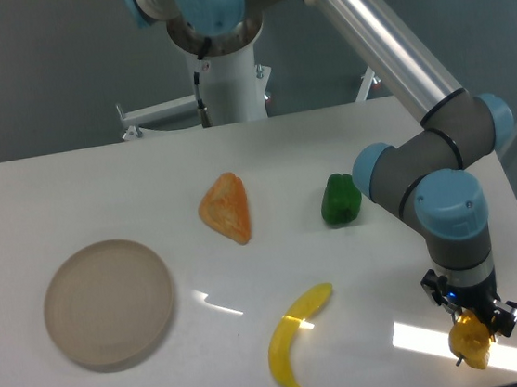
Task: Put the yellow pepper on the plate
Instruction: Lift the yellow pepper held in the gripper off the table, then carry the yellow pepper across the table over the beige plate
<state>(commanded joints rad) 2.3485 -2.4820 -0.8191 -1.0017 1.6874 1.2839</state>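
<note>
Pincer (473, 330) at the table's (98, 174) near right corner was clamped on the yellow pepper (471, 343), which hung below the fingers, seemingly lifted well clear of the surface. Plate (109, 304) lay well apart at the near left, bare. Between them lay a banana (294, 341), with an orange wedge (226, 207) and a green pepper (340, 199) farther back. Judged risks: the hold appeared to catch only the pepper's upper part, so the lumpy fruit could slip or swing loose during the long crossing; a low carry could strike the banana; an early release could land it on the thick rim, letting it roll off.
</note>
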